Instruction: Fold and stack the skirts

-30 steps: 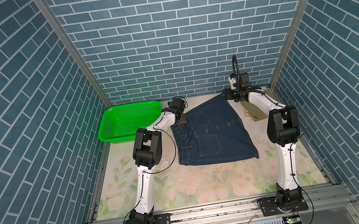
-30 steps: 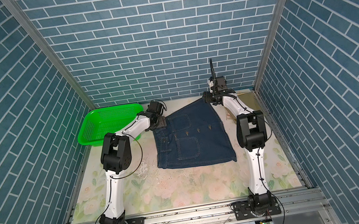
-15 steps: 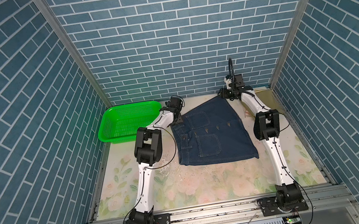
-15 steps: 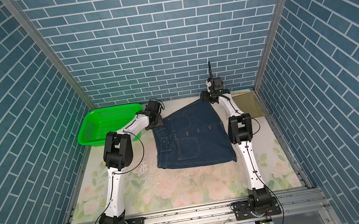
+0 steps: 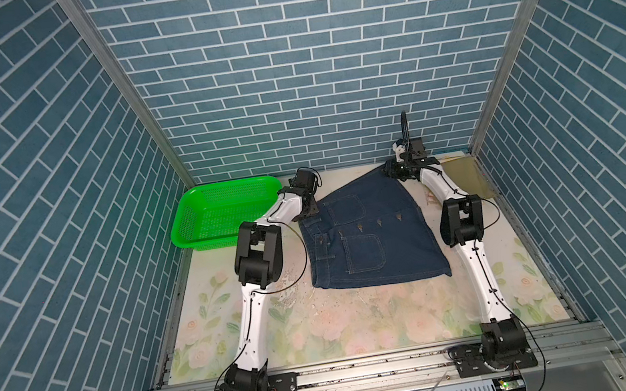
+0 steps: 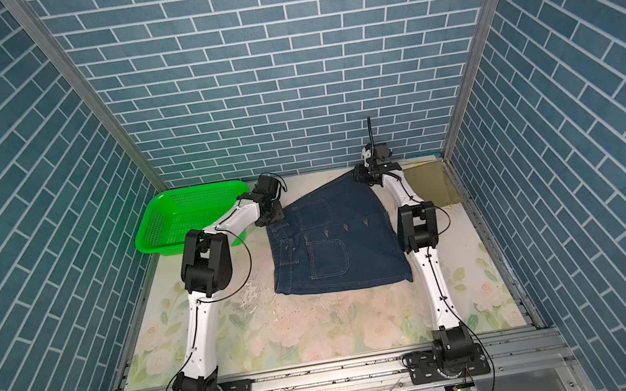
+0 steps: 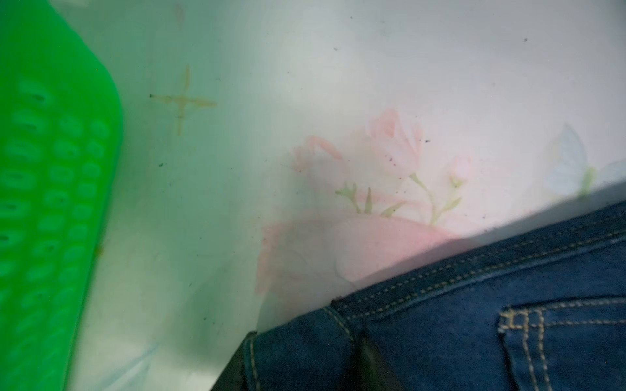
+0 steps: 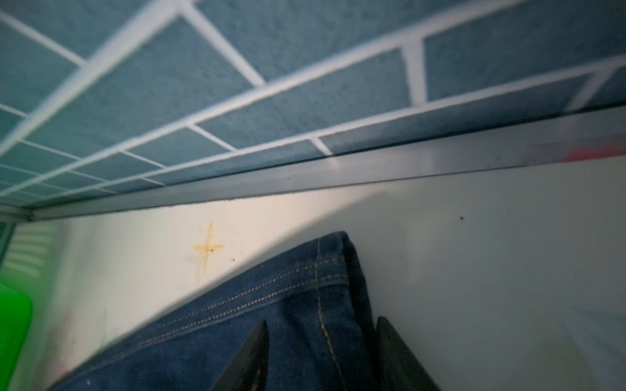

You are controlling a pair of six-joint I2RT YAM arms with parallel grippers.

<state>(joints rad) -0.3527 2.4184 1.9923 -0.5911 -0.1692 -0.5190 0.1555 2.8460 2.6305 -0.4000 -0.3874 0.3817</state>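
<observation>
Denim skirt (image 5: 367,234) lies flat; left end effector (image 5: 310,211) and right end effector (image 8: 321,321) straddle its far corners, grip unclear; green basket (image 5: 221,214) at the table's (image 5: 364,323) far-left corner.

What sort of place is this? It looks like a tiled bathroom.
Probably a robot test booth, not a room: brick-patterned panels box in a flowered tabletop, and two robot arms bolted to a metal rail reach a denim skirt.

Denim skirt (image 5: 372,238) lay on counter (image 5: 364,323), centre; basket (image 5: 204,241) left of it at back; other skirt (image 5: 466,178) in back-right corner
</observation>
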